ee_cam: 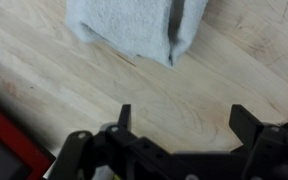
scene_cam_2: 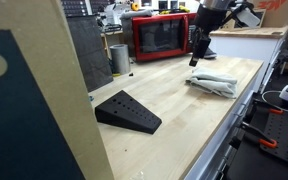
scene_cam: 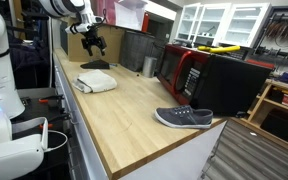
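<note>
I have the black two-fingered gripper point(ee_cam: 184, 125) hanging above the light wooden countertop point(ee_cam: 74, 80), jaws spread wide with nothing between them and only bare wood showing in the gap. The folded pale grey cloth towel point(ee_cam: 134, 28) lies flat on the wood just ahead of the fingertips in the wrist view, clear of both fingers. In both exterior views the gripper point(scene_cam: 92, 42) point(scene_cam_2: 197, 55) sits above the towel point(scene_cam: 97, 82) point(scene_cam_2: 212, 82), not touching it. Beyond the gripper, against the back of the counter, I see a shiny metal cup point(scene_cam_2: 119, 57) and a red-fronted microwave point(scene_cam_2: 159, 37). Well away from the gripper along the counter lie a grey canvas shoe point(scene_cam: 184, 118) and a black wedge-shaped block point(scene_cam_2: 127, 111)
</note>
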`<state>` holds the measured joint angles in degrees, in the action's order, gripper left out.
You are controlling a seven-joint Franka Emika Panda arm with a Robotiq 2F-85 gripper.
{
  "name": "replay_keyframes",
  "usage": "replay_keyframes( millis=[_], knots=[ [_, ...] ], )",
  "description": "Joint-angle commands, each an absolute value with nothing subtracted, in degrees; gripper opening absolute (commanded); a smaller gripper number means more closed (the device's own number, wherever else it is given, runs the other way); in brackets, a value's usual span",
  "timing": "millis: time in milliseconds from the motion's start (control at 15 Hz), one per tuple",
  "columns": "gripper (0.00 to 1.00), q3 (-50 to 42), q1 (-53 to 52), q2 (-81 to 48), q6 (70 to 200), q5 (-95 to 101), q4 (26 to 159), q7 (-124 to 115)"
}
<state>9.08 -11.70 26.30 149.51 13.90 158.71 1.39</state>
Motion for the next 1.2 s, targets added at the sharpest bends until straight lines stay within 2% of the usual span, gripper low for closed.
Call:
replay_keyframes(
  millis=[0, 467, 667, 733, 800, 1133],
  knots=[
    [1.00, 6.0, -11.4, 30.4, 147.9, 9.9, 159.4, 5.3],
    [1.00, -1.8, -12.6, 33.5, 131.2, 3.6, 159.0, 17.9],
    [1.00, -5.5, -11.8, 32.4, 127.9, 0.0, 158.7, 23.8],
    [0.75, -6.6, -11.1, 31.8, 128.6, -0.7, 158.8, 24.9],
    [0.74, -7.6, -10.9, 31.3, 129.3, -1.4, 158.8, 26.3],
    [0.36, -8.9, -10.5, 27.0, 133.8, -2.7, 158.8, 28.6]
  ],
)
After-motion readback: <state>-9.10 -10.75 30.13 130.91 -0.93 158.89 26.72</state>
